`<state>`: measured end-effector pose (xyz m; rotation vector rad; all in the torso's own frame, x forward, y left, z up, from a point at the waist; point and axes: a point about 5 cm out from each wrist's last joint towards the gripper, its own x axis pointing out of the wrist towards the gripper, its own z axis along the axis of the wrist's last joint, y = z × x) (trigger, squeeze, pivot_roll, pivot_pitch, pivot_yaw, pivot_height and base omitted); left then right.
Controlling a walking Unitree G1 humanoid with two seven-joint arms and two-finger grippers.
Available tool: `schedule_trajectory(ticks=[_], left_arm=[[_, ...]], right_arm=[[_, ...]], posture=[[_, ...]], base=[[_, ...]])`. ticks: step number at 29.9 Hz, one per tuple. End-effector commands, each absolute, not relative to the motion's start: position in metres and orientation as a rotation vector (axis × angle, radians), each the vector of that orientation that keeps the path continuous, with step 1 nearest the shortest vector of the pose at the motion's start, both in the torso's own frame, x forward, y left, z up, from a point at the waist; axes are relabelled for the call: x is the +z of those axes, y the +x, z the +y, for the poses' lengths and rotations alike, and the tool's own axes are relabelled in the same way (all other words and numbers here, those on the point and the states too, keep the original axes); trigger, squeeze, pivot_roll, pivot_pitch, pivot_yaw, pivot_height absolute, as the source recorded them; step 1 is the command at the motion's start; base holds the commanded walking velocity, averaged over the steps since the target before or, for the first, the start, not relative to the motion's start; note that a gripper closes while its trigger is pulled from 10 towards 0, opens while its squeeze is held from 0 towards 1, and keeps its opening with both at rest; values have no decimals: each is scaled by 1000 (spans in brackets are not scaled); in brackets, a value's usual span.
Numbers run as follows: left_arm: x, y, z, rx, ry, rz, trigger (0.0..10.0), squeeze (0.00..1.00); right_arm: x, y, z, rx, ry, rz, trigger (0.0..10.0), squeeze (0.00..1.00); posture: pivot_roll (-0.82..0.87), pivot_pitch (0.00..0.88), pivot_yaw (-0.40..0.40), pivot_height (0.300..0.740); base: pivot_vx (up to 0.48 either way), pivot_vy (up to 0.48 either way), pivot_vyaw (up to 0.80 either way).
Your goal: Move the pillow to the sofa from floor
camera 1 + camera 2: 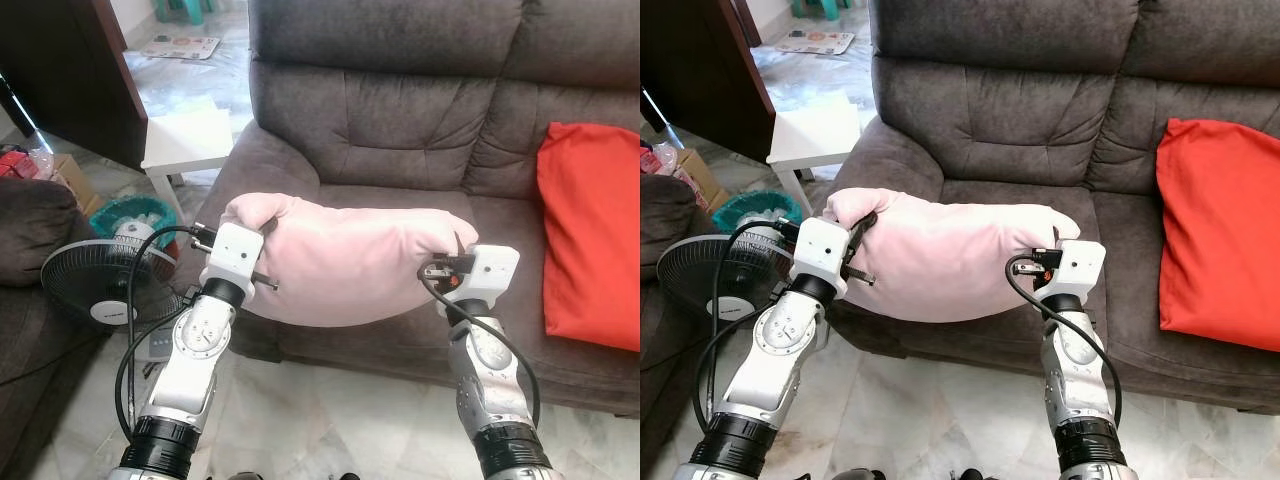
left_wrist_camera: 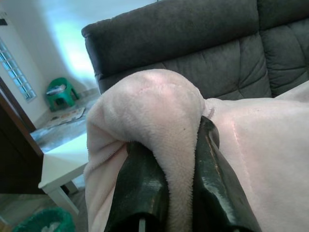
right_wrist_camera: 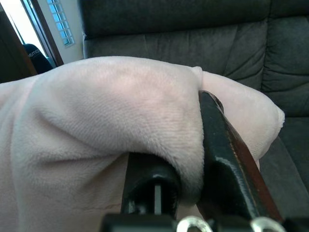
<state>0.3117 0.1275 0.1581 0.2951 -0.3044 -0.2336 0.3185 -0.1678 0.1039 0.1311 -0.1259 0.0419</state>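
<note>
**Count of things in view**

There was one soft pale pink pillow [image 1: 350, 262], two dark grey fabric sofas [image 1: 400, 110], one bright red cushion [image 1: 592, 235], one small white side table [image 1: 188, 140], one black floor fan [image 1: 100, 285], and two black-fingered grippers: left gripper [image 2: 176, 159], right gripper [image 3: 193, 159].

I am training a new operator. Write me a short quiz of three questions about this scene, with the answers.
1. True or false: the pink pillow already lies flat on the sofa seat.
2. Which tools pinch the pillow? A) left tool alone B) right tool alone C) both
3. Fill in: the cushion at the robot's right on the sofa is ____.

Key: 1 false, it is held up at the seat's front edge; 2 C; 3 red.
</note>
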Motion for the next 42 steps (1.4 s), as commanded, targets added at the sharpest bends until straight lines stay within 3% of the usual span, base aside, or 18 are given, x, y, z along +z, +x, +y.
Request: schedule_trajectory(ticks=[1, 31, 42], left_arm=[[173, 314, 121, -257, 324, -377, 10000, 0], [174, 319, 128, -225, 308, -369, 10000, 0], [175, 320, 126, -232, 301, -377, 10000, 0]], right_arm=[[125, 324, -161, 78, 122, -214, 10000, 0], [126, 325, -159, 80, 124, -214, 10000, 0], [126, 324, -159, 77, 122, -217, 10000, 0]], posture=[[145, 81, -30, 740], [149, 72, -30, 740], [148, 67, -26, 740]], base=[[0, 0, 0], [0, 0, 0], [262, 0, 0]])
